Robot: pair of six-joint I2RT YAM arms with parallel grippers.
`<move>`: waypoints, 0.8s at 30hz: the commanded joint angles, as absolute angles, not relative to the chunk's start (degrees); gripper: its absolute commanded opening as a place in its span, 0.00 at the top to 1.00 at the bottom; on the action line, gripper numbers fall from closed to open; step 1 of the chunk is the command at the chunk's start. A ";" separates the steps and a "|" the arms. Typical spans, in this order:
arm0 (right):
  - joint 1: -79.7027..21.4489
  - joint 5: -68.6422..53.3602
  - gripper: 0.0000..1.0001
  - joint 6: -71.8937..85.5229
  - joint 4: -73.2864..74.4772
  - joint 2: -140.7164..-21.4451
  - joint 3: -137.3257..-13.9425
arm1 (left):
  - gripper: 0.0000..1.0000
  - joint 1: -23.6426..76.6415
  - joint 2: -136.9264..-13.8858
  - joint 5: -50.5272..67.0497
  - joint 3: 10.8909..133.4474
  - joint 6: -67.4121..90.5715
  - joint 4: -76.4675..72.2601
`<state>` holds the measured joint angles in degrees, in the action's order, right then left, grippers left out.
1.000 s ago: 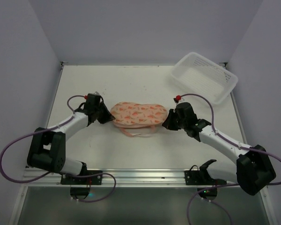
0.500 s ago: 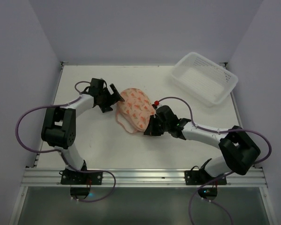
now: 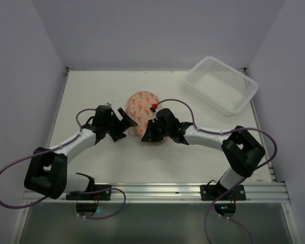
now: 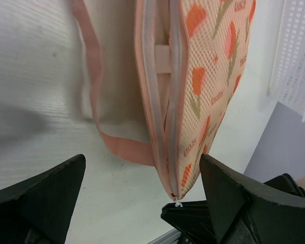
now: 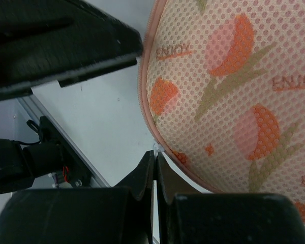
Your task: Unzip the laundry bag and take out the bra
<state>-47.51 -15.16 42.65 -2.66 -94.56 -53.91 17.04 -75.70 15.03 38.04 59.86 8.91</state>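
Top external view: two arms reach in toward the middle of the frame.
Table [image 3: 91, 91]: pale, fills the centre of the overhead frame.
Basket [image 3: 216, 99]: white, slotted, upper right, well apart from both arms.
Laundry bag [image 3: 142, 105]: centre of the overhead frame, standing on edge between the two grippers; fills the top of the left wrist view [image 4: 208, 91] and the right of the right wrist view [image 5: 234, 101]; its zipper is open along the visible rim.
Loop [image 4: 91, 101]: pink strap lying on the table beside the bag.
Left gripper [image 3: 126, 126]: jaws spread wide [image 4: 142, 168], holding nothing, just left of the bag.
Right gripper [image 3: 151, 133]: fingertips together [image 5: 155, 155], pinching the bag's rim.
Zipper pull [image 5: 156, 148]: small, white, caught at those fingertips, lower centre of the left wrist view [image 4: 178, 204].
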 commanded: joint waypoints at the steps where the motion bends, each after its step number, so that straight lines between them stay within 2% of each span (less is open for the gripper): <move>1: -47.90 -17.32 1.00 41.84 -4.83 -95.18 -56.16 | 0.04 20.47 -75.58 14.51 37.00 64.51 2.46; 7: -47.90 -17.05 1.00 41.40 -4.31 -94.92 -56.43 | 0.14 24.78 -79.80 12.40 38.58 64.95 1.05; 9: -47.99 -16.96 1.00 41.40 -4.13 -94.75 -56.34 | 0.25 25.75 -81.64 12.04 38.93 65.30 1.14; 13: -47.90 -15.56 1.00 40.70 -2.73 -92.47 -54.59 | 0.68 26.19 -83.23 11.78 38.58 65.48 1.14; 14: -47.81 -14.43 1.00 40.43 -1.77 -91.85 -53.97 | 0.89 26.10 -83.23 11.60 38.50 65.22 1.06; 15: -47.73 -13.72 1.00 40.08 -1.15 -91.15 -53.27 | 0.96 26.02 -82.97 11.25 38.58 64.34 1.14; 16: -47.64 -13.10 1.00 39.47 -0.71 -90.36 -51.26 | 1.00 25.84 -82.97 10.64 39.11 63.73 1.58; 19: -45.19 -11.34 1.00 38.76 0.43 -86.15 -44.95 | 1.00 23.65 -82.88 11.42 39.81 60.65 3.95; 24: -34.55 -12.83 1.00 37.71 3.34 -75.95 -34.38 | 1.00 15.92 -85.77 16.69 41.83 51.10 6.59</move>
